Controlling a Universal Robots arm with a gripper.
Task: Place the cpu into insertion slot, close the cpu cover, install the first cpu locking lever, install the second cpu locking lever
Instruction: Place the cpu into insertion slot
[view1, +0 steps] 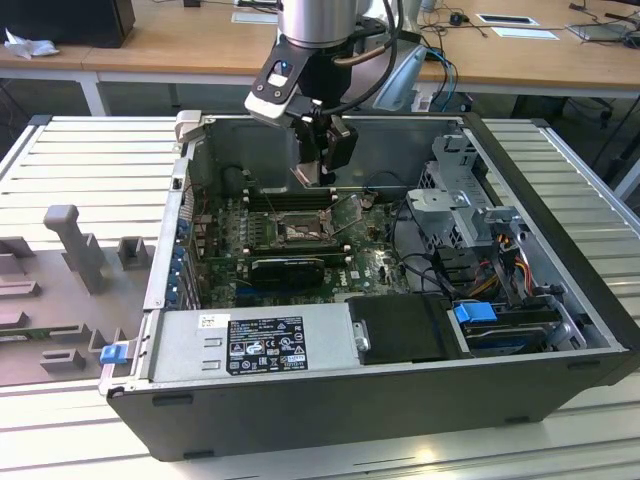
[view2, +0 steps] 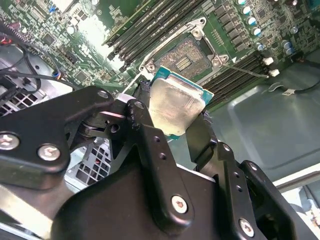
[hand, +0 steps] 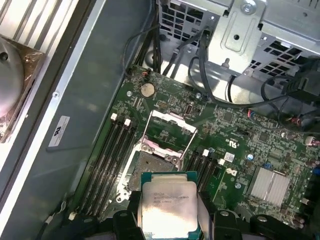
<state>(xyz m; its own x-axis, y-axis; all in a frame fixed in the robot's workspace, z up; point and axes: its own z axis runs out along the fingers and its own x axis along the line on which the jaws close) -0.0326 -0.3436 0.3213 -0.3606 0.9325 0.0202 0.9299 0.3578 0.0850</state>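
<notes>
1. Black links of the gripper (view2: 172, 116) crowd the front of both wrist views. Its two fingers (view2: 141, 117) are set wide on one cpu (hand: 167, 207) and pinch it by two opposite edges, which sit hidden behind the pads.
2. In both wrist views the cpu turns its pale metal face, rimmed in green, to the camera. It hangs in the air above the green circuit board (hand: 235, 145), apart from the insertion slot (hand: 150, 165).
3. One insertion slot lies open, its brownish contact field bare. In the first wrist view the cpu covers the slot's near edge.
4. One cpu cover (hand: 170, 120) stands raised at the slot's far side in the first wrist view. In the second wrist view it is hard to tell from the socket's frame.
5. Long black memory slots (hand: 112, 155) flank the socket on two sides, but their number is hard to make out.
6. First wrist view: one round coin cell (hand: 146, 90) and one ribbed heatsink (hand: 270, 185).
7. Exterior view: one open computer case (view1: 400, 400) lies on a ribbed metal table (view1: 90, 150), with the arm (view1: 315, 20) over it, cut off at the picture's edge. There the cpu is a pale sliver below the gripper, barely readable.
</notes>
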